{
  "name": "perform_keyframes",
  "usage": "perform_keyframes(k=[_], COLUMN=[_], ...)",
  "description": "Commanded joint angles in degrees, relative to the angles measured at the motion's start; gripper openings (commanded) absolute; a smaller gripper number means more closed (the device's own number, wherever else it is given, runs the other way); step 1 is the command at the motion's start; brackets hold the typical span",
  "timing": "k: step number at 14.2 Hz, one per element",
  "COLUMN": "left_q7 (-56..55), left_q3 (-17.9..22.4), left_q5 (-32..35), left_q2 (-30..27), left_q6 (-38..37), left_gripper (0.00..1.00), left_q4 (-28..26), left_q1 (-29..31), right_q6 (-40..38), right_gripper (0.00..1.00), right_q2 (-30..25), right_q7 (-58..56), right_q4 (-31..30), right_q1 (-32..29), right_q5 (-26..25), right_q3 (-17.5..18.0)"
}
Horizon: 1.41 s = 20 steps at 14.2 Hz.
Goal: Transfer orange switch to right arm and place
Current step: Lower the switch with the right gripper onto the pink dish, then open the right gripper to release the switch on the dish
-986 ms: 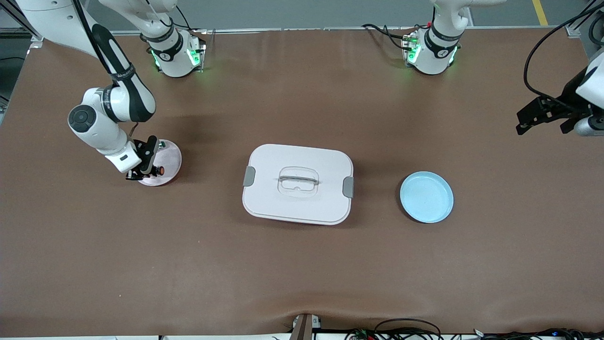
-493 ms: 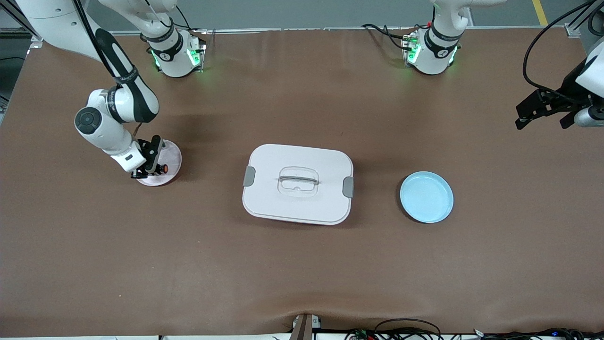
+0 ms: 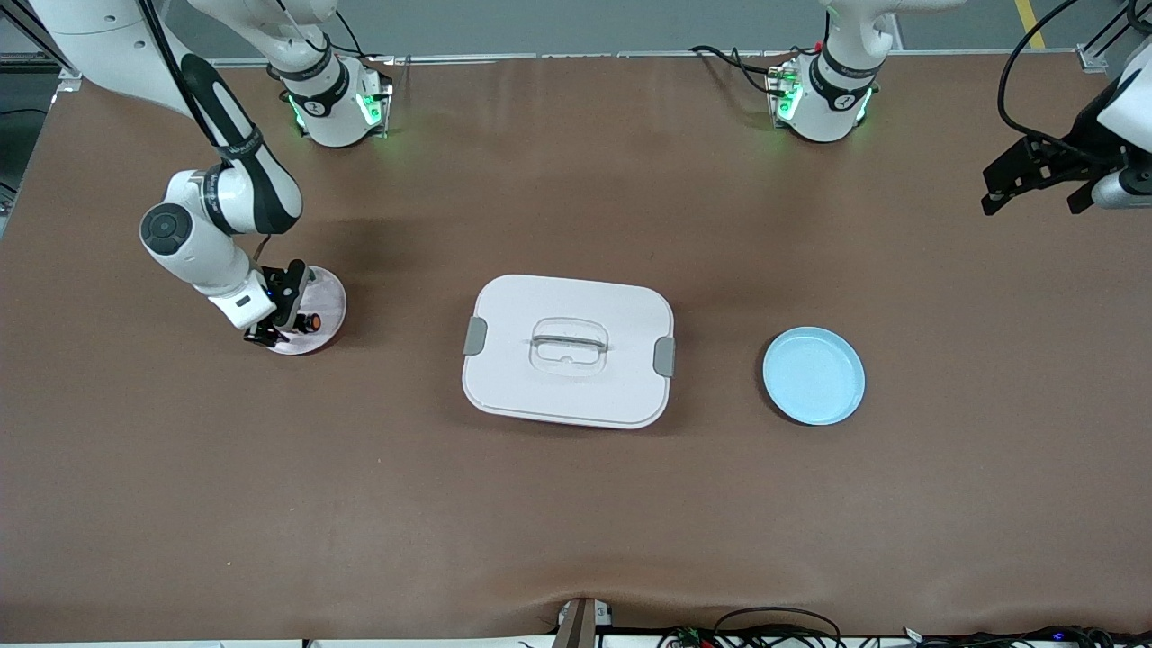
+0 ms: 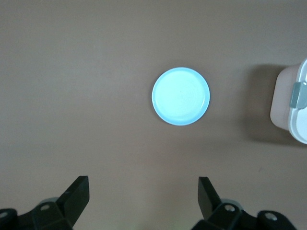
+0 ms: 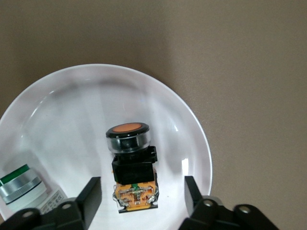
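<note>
The orange switch (image 5: pixel 130 163) lies on its side on a small pale plate (image 5: pixel 72 105) toward the right arm's end of the table. Its round orange face points away from the wrist. My right gripper (image 5: pixel 141 189) stands open low over the plate, one finger on each side of the switch's tan-orange base, with a gap on both sides. From the front, the switch (image 3: pixel 309 320) shows beside the right gripper (image 3: pixel 279 322) on the plate (image 3: pixel 328 297). My left gripper (image 3: pixel 1030 205) hangs open and empty, high at the left arm's end of the table.
A clear-and-green small part (image 5: pixel 19 184) shares the pale plate. A white lidded box (image 3: pixel 569 351) with grey clips sits mid-table. A light blue plate (image 3: pixel 814 375) lies between it and the left arm's end, and also shows under the left gripper (image 4: pixel 181 96).
My right gripper has opened and let go of the orange switch, which now rests on the pale plate. The left gripper has drifted toward the robots' edge of the table.
</note>
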Motion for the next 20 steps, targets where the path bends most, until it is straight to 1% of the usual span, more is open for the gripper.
perform_keyframes(k=[1, 4, 6, 8, 10, 11, 14, 17, 20], left_q7=[-0.2, -0.3, 0.2, 0.8, 1.0, 0.8, 0.7, 0.0, 0.1], left_q3=[-0.5, -3.3, -3.7, -3.1, -2.5, -2.5, -2.4, -2.5, -2.5], left_q5=[-0.6, -0.3, -0.1, -0.5, -0.7, -0.7, -0.8, -0.7, -0.7], left_q2=[-1.2, -1.1, -1.0, -0.5, -0.2, -0.2, 0.3, 0.6, 0.6], left_q6=[-1.1, -1.0, -1.1, -1.1, -1.1, -1.1, -1.1, -2.5, -2.6], left_gripper=[1.0, 1.0, 1.0, 1.0, 1.0, 1.0, 1.0, 1.0, 1.0], left_q4=[-1.1, -0.7, -0.1, 0.8, 0.9, 0.9, 1.7, 2.6, 2.5], left_q1=[0.4, 0.4, 0.7, 0.9, 1.4, 1.4, 1.7, 2.2, 3.7], right_q6=[-2.2, -4.2, -4.4, -6.0, -14.5, -16.7, -21.4, -21.6, -21.6], right_gripper=[1.0, 1.0, 1.0, 1.0, 1.0, 1.0, 1.0, 1.0, 1.0], right_q2=[-1.7, -1.6, -1.7, -1.7, -2.1, -3.0, -6.3, -8.5, -9.7], right_q7=[0.8, 1.0, 0.8, 0.7, 1.6, 5.1, 21.7, 33.1, 49.6], right_q4=[1.7, 4.1, 4.6, 5.9, 9.1, 9.4, 8.8, 7.9, 7.1], right_q1=[-0.9, -0.9, -1.0, -0.9, -0.9, -0.9, -0.6, -1.0, -2.1], right_q5=[-0.4, -0.4, -0.4, -0.4, 0.1, 0.6, 0.6, 0.6, 0.6], right_q3=[1.0, 1.0, 1.0, 0.9, 1.0, 1.0, 1.1, 1.1, 1.0])
